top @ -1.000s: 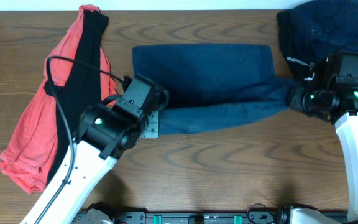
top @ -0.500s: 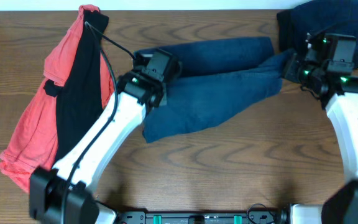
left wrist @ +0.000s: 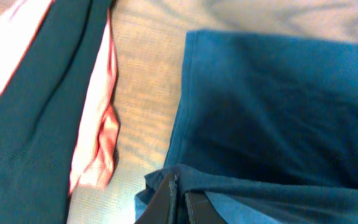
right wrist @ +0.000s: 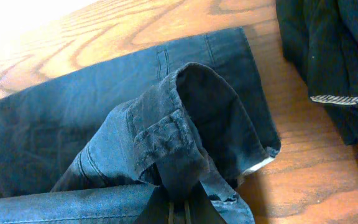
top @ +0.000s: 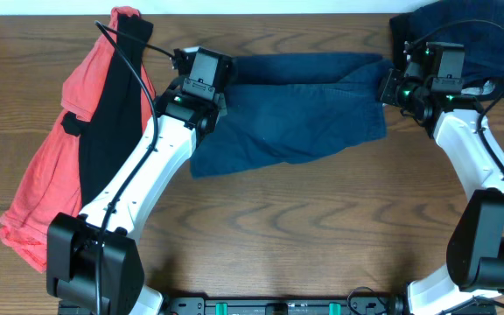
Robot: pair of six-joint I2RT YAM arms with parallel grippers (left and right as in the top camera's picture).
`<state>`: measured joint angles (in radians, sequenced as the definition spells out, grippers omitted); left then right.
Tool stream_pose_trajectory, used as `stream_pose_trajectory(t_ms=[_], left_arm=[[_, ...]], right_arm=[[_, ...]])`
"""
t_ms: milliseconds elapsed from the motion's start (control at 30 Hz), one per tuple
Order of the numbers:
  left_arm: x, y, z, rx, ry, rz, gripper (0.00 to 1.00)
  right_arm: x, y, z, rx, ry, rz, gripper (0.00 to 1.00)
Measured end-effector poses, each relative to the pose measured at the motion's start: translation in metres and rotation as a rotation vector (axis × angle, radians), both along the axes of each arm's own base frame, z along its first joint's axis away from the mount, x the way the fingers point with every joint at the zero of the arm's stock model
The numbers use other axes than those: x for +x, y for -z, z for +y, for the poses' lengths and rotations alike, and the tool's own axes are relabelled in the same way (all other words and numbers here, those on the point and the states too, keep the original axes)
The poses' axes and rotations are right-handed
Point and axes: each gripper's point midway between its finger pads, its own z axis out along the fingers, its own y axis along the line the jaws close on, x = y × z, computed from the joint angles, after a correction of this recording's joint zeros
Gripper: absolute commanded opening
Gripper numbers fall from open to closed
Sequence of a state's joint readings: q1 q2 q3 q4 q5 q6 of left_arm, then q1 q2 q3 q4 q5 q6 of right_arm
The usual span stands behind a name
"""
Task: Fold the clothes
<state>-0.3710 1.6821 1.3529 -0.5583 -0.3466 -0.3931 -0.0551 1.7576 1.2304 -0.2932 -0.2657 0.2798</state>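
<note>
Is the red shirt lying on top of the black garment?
No, in the overhead view the long black garment lies on top of the red shirt.

Overhead straight down; both wrist views close on shorts (top: 296, 114)

There are no words, numbers or signs to read in any view. The blue shorts (top: 304, 114), the red shirt (top: 42, 175) and the wooden table (top: 322, 227) show no writing that can be made out.
</note>
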Motion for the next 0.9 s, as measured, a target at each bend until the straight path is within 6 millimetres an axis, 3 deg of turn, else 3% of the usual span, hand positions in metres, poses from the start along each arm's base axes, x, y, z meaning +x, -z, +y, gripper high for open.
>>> stream_pose_trajectory(t_ms=[300, 433, 600, 767, 900], left_arm=[[0.003, -0.008, -0.007, 0.036, 0.054, -0.026, 0.06], [0.003, -0.027, -0.004, 0.038, 0.052, -0.078, 0.06], [0.009, -0.064, -0.005, 0.041, 0.07, -0.197, 0.06], [0.012, -0.071, -0.005, 0.051, 0.074, -0.228, 0.06], [0.016, -0.076, -0.005, 0.052, 0.072, -0.251, 0.06]], right_arm=[[0.002, 0.0, -0.002, -0.007, 0.007, -0.005, 0.01], [0.002, -0.003, 0.0, -0.001, -0.001, -0.013, 0.01], [0.005, -0.027, 0.0, -0.006, -0.007, -0.084, 0.01], [0.008, -0.055, -0.002, -0.035, -0.007, -0.169, 0.01], [0.011, -0.061, -0.004, -0.054, -0.012, -0.196, 0.01]])
